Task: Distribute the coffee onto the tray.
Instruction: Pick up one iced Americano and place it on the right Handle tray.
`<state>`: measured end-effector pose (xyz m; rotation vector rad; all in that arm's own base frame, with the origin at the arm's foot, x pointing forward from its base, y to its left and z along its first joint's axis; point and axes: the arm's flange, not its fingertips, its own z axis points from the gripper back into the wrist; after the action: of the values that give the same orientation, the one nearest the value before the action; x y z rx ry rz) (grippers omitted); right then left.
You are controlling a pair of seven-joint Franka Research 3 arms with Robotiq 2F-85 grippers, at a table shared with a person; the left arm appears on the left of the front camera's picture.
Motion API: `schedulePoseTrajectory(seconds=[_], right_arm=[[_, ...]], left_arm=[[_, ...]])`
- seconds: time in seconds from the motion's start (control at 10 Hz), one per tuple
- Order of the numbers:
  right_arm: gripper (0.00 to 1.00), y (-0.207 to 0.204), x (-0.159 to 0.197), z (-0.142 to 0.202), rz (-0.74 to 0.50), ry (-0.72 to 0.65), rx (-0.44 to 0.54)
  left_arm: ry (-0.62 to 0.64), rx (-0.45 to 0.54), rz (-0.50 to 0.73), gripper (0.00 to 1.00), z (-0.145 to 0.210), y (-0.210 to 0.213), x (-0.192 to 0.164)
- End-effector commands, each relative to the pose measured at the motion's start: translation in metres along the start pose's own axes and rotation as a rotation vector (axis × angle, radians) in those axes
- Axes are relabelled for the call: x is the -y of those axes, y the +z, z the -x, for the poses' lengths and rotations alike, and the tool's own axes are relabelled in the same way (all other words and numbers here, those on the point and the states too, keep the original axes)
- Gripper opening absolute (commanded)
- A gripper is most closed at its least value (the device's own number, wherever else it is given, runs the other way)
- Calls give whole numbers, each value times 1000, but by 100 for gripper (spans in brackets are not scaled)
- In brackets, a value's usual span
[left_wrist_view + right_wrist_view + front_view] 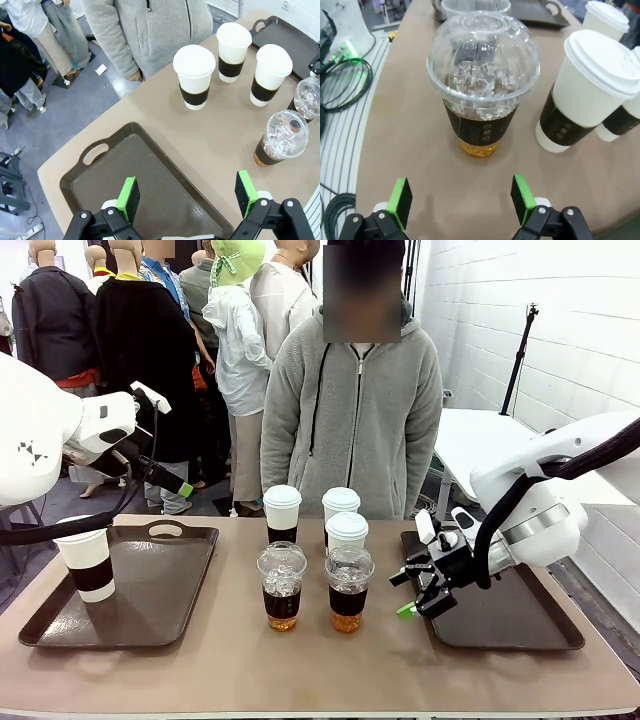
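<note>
Iced coffee cup point(482, 85) stands just ahead of right end effector point(461, 194)

Left end effector point(187, 196) over the brown tray point(115, 165)
Jaws spread wide; on the desk point(215, 140) beyond, three lidded paper cups point(194, 76) and two iced cups point(282, 139).

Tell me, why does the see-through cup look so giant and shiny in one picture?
Right wrist view: the camera sits close to the iced cup, and its wide lens swells it; the dome lid catches white glints of room light. Front view: farther off, the same cup looks small, sharp and evenly lit.
</note>
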<state>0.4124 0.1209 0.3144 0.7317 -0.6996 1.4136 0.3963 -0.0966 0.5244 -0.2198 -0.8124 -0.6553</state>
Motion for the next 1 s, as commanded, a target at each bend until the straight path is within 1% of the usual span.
schedulePoseTrajectory(seconds=[0.0,0.3,0.5,0.9], right_arm=[[100,-15,9,8,-9,51,75],[100,-32,12,13,-22,77,174],[100,-39,16,15,-47,70,216],[100,-51,21,14,-40,55,253]], left_arm=[[3,-8,1,100,-1,0,-2],[3,-8,1,100,-1,0,-2],[3,-8,1,100,-1,0,-2],[3,-8,1,100,-1,0,-2]])
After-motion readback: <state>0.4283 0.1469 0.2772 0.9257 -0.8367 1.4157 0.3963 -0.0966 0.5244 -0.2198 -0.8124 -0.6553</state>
